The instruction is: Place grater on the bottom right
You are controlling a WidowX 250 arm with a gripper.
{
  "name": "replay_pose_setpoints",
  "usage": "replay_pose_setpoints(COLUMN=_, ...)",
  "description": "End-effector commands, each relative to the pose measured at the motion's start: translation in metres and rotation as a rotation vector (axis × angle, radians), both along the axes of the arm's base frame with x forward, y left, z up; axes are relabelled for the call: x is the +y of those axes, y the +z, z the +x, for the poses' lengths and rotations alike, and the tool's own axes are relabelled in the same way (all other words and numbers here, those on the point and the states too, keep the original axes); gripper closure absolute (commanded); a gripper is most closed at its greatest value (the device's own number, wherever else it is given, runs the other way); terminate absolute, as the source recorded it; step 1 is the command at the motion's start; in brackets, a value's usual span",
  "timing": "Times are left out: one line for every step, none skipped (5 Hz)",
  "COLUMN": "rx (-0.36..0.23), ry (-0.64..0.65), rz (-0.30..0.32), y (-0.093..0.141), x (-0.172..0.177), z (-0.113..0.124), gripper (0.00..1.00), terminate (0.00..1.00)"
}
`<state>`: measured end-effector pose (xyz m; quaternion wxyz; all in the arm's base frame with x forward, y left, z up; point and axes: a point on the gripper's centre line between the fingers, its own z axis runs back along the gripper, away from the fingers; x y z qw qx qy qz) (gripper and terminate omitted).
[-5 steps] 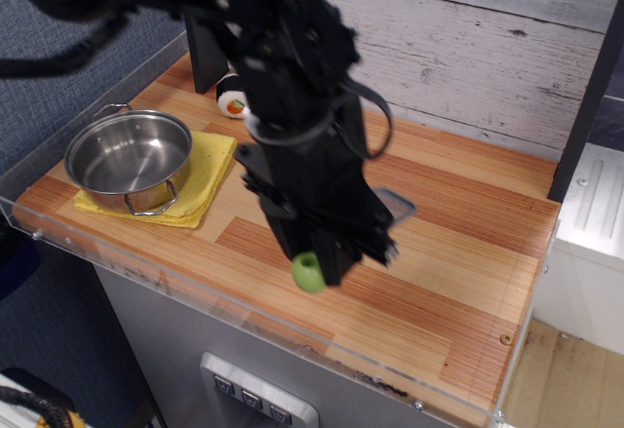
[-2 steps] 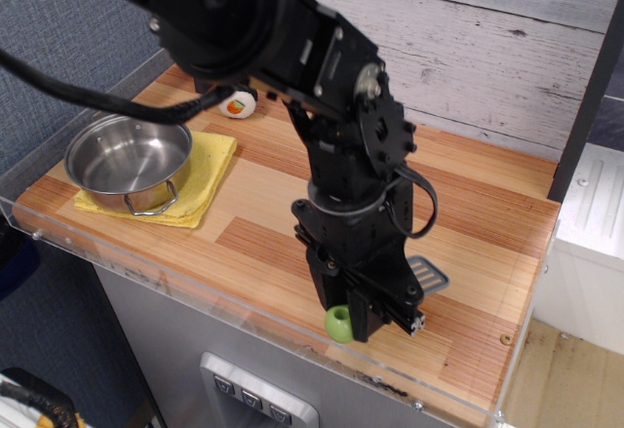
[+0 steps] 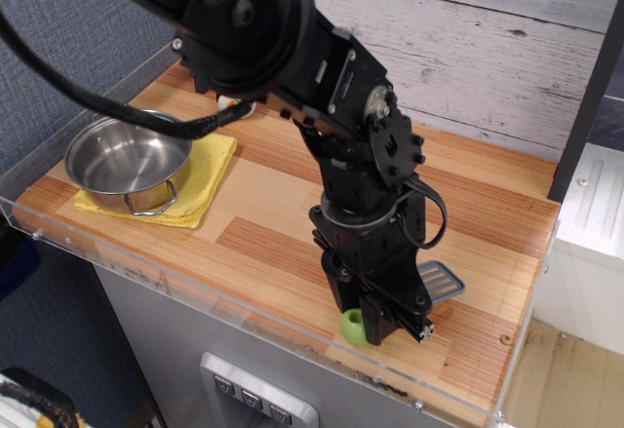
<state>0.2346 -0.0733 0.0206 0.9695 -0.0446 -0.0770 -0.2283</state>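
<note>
The grater shows as a lime-green handle end [image 3: 354,328] near the front edge of the wooden table [image 3: 487,223] and a flat grey slotted head [image 3: 440,281] to the right of the arm. My black gripper [image 3: 382,313] is shut on the grater's handle, low over the table's front right area. The middle of the handle is hidden by the fingers. I cannot tell whether the grater touches the wood.
A steel pot [image 3: 130,160] sits on a yellow cloth [image 3: 208,173] at the left. A black-and-white sushi roll [image 3: 232,107] lies at the back, mostly hidden by the arm. A clear acrylic rim [image 3: 244,313] runs along the front edge.
The gripper has carried the grater from the middle of the table to the right and toward the front edge, and lower. The pot and cloth have not moved.
</note>
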Motion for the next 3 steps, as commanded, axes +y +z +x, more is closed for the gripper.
replay_pose_setpoints(rx=0.007, ry=-0.007, rz=0.012, y=0.0031, x=0.0090, z=-0.0044, gripper=0.00, terminate=0.00)
replay_pose_setpoints(rx=0.034, ry=0.003, rz=0.033, y=0.0050, x=0.0092, z=-0.0045, gripper=0.00, terminate=0.00)
replay_pose_setpoints(rx=0.030, ry=0.013, rz=0.044, y=0.0072, x=0.0105, z=-0.0047, gripper=0.00, terminate=0.00)
